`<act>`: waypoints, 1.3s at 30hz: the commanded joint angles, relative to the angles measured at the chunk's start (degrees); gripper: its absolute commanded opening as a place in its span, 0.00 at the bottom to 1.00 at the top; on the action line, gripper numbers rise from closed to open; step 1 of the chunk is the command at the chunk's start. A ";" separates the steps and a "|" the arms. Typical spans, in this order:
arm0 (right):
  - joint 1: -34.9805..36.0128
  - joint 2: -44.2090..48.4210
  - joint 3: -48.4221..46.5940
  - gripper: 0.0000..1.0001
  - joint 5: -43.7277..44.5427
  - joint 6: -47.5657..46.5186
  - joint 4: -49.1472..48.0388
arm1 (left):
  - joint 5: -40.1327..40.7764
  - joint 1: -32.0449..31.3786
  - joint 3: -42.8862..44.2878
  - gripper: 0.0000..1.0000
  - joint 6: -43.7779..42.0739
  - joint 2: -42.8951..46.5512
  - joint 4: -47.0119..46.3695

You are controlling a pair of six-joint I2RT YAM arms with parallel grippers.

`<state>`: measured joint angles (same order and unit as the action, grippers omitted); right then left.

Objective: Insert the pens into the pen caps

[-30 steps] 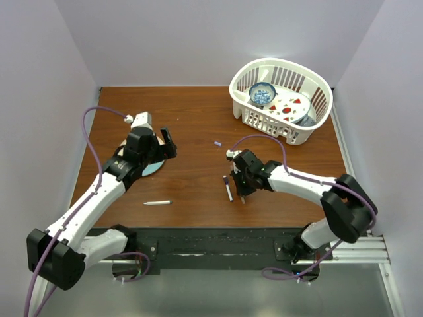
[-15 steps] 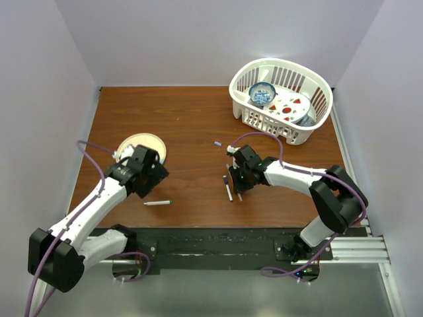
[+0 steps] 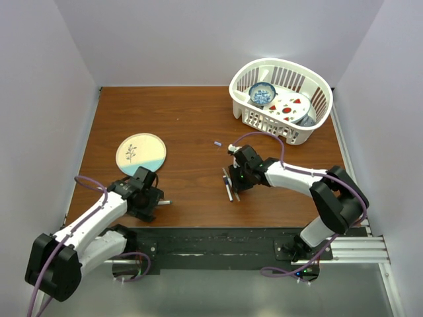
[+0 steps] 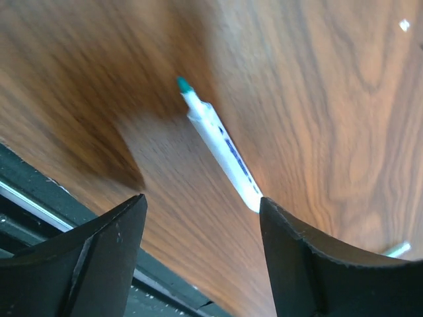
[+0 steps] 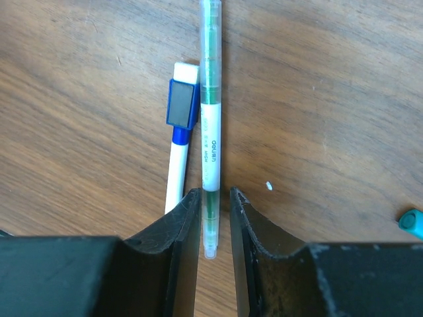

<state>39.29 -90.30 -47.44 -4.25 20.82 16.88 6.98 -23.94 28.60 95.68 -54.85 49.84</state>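
Note:
A white pen with a teal-green tip (image 4: 218, 148) lies on the wood table. My left gripper (image 4: 201, 201) hovers just above it, jaws wide open, the pen's blunt end close to the right finger; in the top view this gripper (image 3: 152, 200) covers most of that pen (image 3: 163, 203). My right gripper (image 5: 215, 195) straddles the near end of a green clear-capped pen (image 5: 210, 119) with the jaws narrowly apart; a slight gap shows on the right. A white pen with a blue cap (image 5: 180, 132) lies beside it. A teal cap (image 5: 411, 223) and a lavender cap (image 3: 217, 142) lie loose.
A round cream and blue plate (image 3: 141, 153) lies at the left of the table. A white basket (image 3: 310, 125) with a bowl and dishes stands at the back right. The black rail (image 3: 211, 241) runs along the table's near edge, close to my left gripper.
My left arm has drawn back from over the plate to the near edge and now sits above the white pen. My right gripper has shifted slightly over the two pens.

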 commanded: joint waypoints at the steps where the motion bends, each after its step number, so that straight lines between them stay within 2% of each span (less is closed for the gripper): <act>1: -0.35 3.20 0.77 0.28 0.12 0.28 -0.80 | 2.77 0.30 0.84 0.73 7.50 -2.36 -1.16; 10: -0.44 9.52 1.39 0.32 1.53 -0.43 1.48 | 4.44 0.21 2.25 0.66 10.05 -7.29 -1.15; 18: -0.44 15.59 1.74 0.33 0.03 -0.25 2.28 | 5.23 0.21 2.52 0.59 8.83 -11.33 -3.61; 21: -0.35 18.40 1.82 0.34 -0.23 -0.34 2.80 | 4.44 0.21 2.25 0.50 7.08 -13.26 -6.32; 22: -0.44 19.19 2.00 0.34 -0.32 -0.43 2.54 | 4.36 0.21 2.34 0.40 6.46 -14.22 -6.77; 24: -0.35 21.47 2.61 0.34 0.03 -0.43 2.45 | 4.00 0.21 2.34 0.33 5.40 -15.37 -7.48; 25: -0.44 22.18 2.70 0.34 0.12 -0.25 2.54 | 4.00 0.13 2.34 0.22 4.79 -16.16 -7.92; 29: -0.35 24.21 3.05 0.34 -0.06 -0.08 2.80 | 2.95 -0.49 1.99 0.05 1.45 -16.87 -10.72; 31: -0.44 25.34 3.40 0.34 -0.58 0.97 1.76 | 2.77 -2.15 2.16 0.00 -1.54 -16.35 -13.10; 35: -0.35 27.54 5.16 0.36 -4.09 4.75 -2.37 | 4.08 -9.34 4.35 0.00 -11.63 -14.76 -20.64; 36: -0.44 27.90 5.51 0.38 -4.79 5.89 -3.69 | 4.26 -10.85 5.40 0.00 -18.53 -14.50 -26.23; 39: -0.44 28.51 6.31 0.46 -8.31 11.15 -9.31 | 4.62 -16.65 6.64 0.00 -29.18 -13.79 -35.04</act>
<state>39.03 -63.42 -42.02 -7.42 24.93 16.38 9.26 -34.48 32.58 84.47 -69.63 31.94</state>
